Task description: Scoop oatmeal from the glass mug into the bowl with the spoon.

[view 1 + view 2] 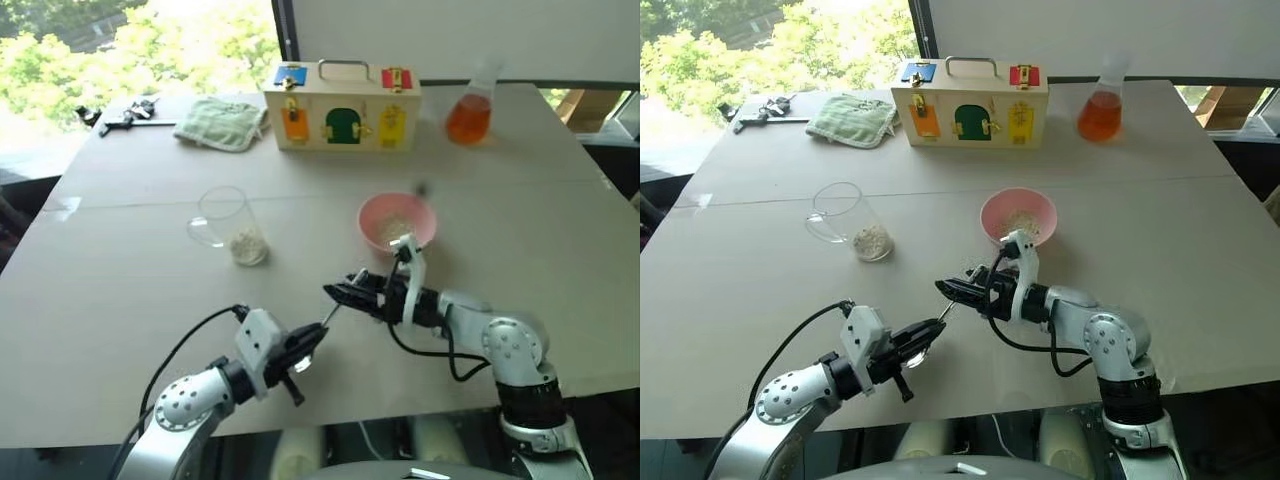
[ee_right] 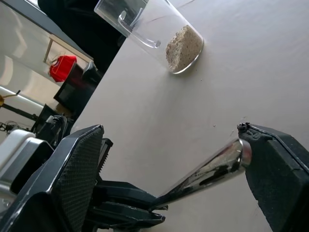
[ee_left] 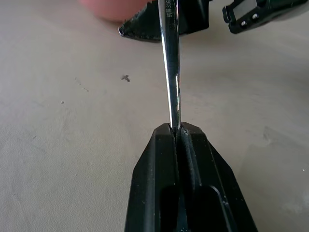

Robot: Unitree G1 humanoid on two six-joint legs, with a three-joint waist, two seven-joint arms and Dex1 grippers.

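Pink is the colour of the bowl point(image 1: 397, 220), and I use it as my landmark on the pale table point(image 1: 120, 260). Inside it I see a little heap of oatmeal point(image 1: 392, 232). The glass mug point(image 1: 229, 226) stands well apart from the bowl, on its left, and it has its own small pile of flakes point(image 1: 248, 245) at the bottom. My left gripper point(image 1: 303, 348) is nearer to me than the bowl and off to its left. Its two black fingers point(image 3: 159, 159) are pressed tight on the thin handle of the spoon point(image 3: 170, 67), and the shiny handle sticks out from them toward the bowl. My right gripper point(image 1: 345, 293) is just on my side of the bowl, pointing left toward the spoon. Its fingers point(image 2: 79, 169) are spread wide apart, and the end of the spoon sits in the gap between them, right by one finger, but I cannot tell if it touches. Far behind the bowl I see a wooden box point(image 1: 343, 108) with little coloured doors. A flask point(image 1: 469, 112) of orange liquid stands behind the bowl to the right. A green cloth point(image 1: 222, 122) lies far behind it to the left.
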